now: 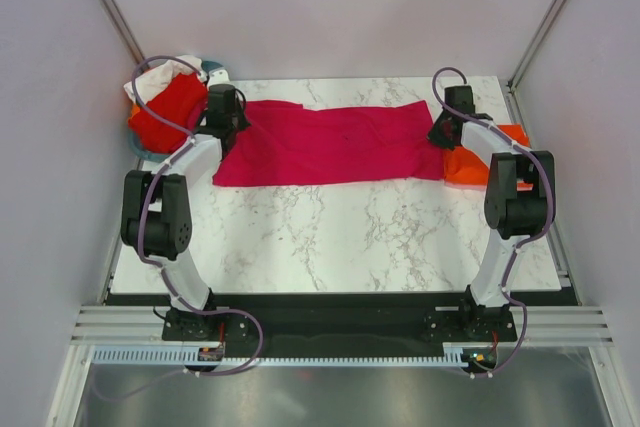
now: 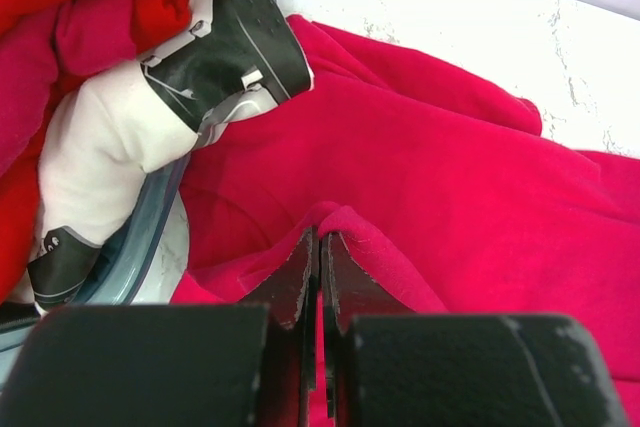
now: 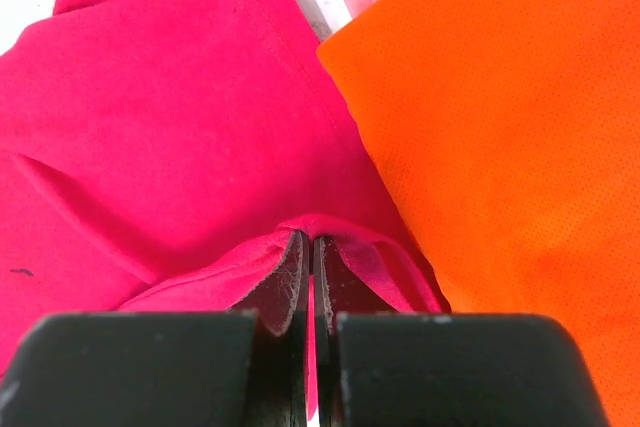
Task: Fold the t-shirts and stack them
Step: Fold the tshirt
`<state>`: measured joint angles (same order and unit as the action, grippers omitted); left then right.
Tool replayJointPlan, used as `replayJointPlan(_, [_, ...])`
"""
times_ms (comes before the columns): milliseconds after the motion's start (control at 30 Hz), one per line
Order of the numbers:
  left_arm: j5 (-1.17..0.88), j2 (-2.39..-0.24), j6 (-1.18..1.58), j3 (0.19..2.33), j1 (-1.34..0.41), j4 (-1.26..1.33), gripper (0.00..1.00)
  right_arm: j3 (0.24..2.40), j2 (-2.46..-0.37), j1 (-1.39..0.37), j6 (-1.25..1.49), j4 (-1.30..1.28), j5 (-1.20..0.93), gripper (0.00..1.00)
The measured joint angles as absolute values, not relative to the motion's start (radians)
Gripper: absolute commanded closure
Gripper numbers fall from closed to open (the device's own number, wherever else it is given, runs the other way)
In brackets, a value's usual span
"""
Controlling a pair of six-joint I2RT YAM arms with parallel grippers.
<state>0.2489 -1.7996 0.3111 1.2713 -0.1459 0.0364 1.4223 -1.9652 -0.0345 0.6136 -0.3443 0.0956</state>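
The marble table (image 1: 330,247) filled the floor of the top view, both arms reaching out over it. Across its far half, from 10 o'clock round to 2 o'clock, lay the magenta-pink t-shirt (image 1: 330,142), spread flat and wide, long side running left to right. Off at the 10 o'clock corner sat the teal basket (image 2: 145,227), heaped high: the red t-shirt (image 1: 170,112) bulging on top, a white t-shirt (image 2: 95,147) with black patches spilling over the rim towards the pink cloth. Over at 2 o'clock, the orange t-shirt (image 1: 480,165) lay folded on the table's right edge, its near side touching the pink tee's right end.

And the pinches! The left gripper (image 2: 320,247) was clamped tight on a raised fold of the pink tee at its left end, just beside the basket. The right gripper (image 3: 308,247) was squeezed hard on a ridge of that same pink fabric at the right end, right up against the orange tee.
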Motion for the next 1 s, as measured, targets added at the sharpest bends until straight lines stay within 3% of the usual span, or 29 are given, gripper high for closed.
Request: replayJointPlan(1000, [0.296, -1.702, 0.312, 1.166, -0.137, 0.045, 0.98, 1.321, -1.928, -0.010, 0.647, -0.269, 0.102, 1.00])
